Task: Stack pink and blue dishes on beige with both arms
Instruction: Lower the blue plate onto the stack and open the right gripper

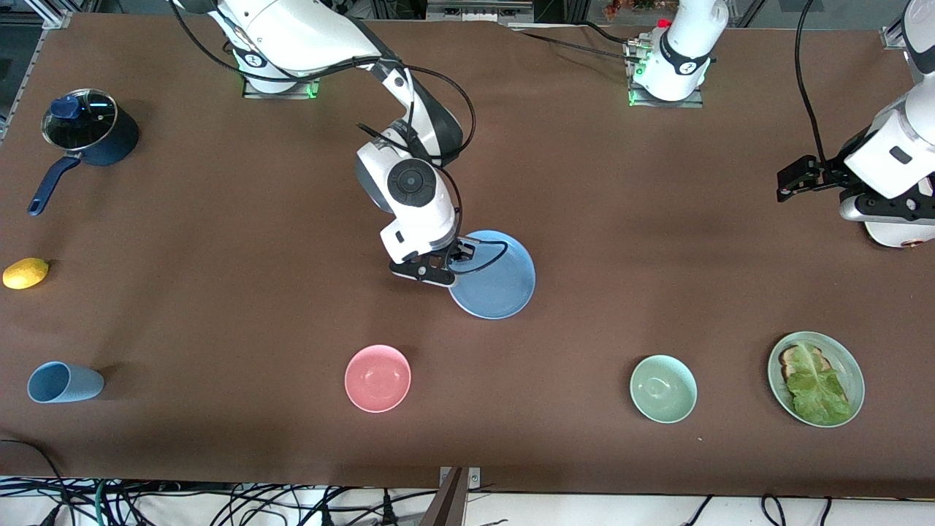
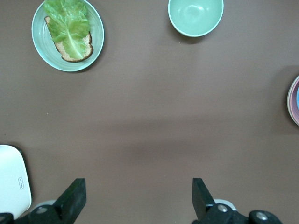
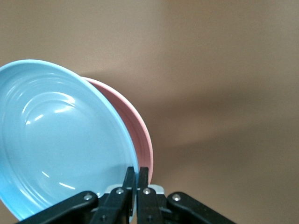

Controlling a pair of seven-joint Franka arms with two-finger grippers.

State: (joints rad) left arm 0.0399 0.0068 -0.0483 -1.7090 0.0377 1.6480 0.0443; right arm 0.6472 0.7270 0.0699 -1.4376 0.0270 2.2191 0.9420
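Note:
The dusty blue plate (image 1: 504, 281) is at the middle of the table, with my right gripper (image 1: 456, 259) shut on its rim at the edge toward the right arm's end. In the right wrist view the blue plate (image 3: 60, 135) tilts above the pink plate (image 3: 140, 135), whose rim shows just outside the shut gripper (image 3: 136, 173). In the left wrist view the pink rim (image 2: 294, 100) peeks out round the blue. The beige plate is hidden or out of view. My left gripper (image 1: 783, 184) waits open over bare table at the left arm's end, nothing between its fingers (image 2: 74, 196).
Nearer the front camera stand a pink bowl (image 1: 378, 378), a green bowl (image 1: 663, 389) and a green plate with bread and lettuce (image 1: 816, 378). A blue cup (image 1: 64, 382), a lemon (image 1: 25, 273) and a dark lidded pot (image 1: 91, 131) sit at the right arm's end.

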